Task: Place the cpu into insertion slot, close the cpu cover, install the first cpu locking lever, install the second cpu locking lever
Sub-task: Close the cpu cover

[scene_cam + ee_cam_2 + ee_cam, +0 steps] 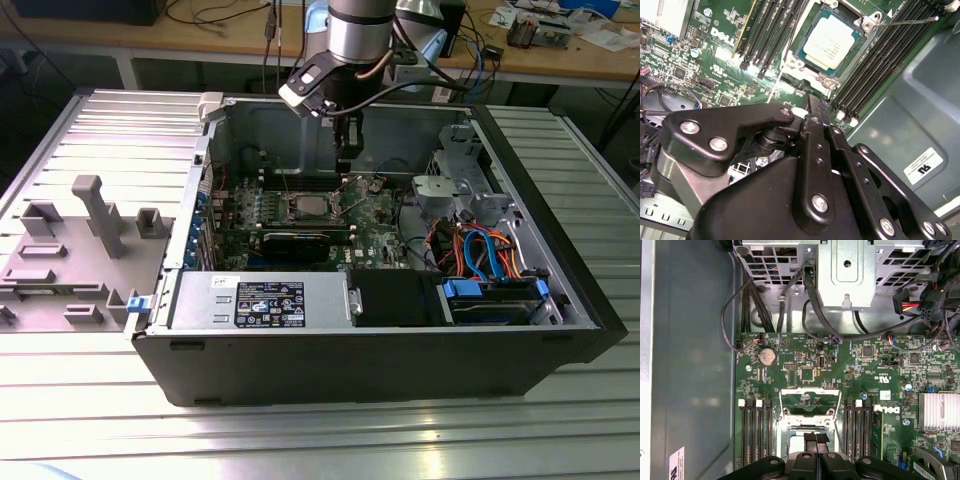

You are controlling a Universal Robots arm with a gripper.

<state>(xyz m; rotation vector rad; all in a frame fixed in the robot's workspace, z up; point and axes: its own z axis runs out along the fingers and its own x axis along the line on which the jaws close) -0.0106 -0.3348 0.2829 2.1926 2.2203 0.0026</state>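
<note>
One open computer case point(360, 370) holds one silver power-supply box point(260, 300), one green board point(880, 370) and two banks of memory slots point(756, 430) flanking the single insertion slot point(860, 50). One cpu point(829, 42) sits in that slot (silver face up). The one cpu cover point(810, 390) lies folded back beside it. The gripper point(816, 439) hangs just above, fingers pinched together, partly hiding the slot in the first wrist view.

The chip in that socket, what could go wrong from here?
The cpu lies uncovered, since the cpu cover is flipped open; the gripper, close by, could knock it askew. The thin locking lever sticks out over the memory slots and might snag or bend.
</note>
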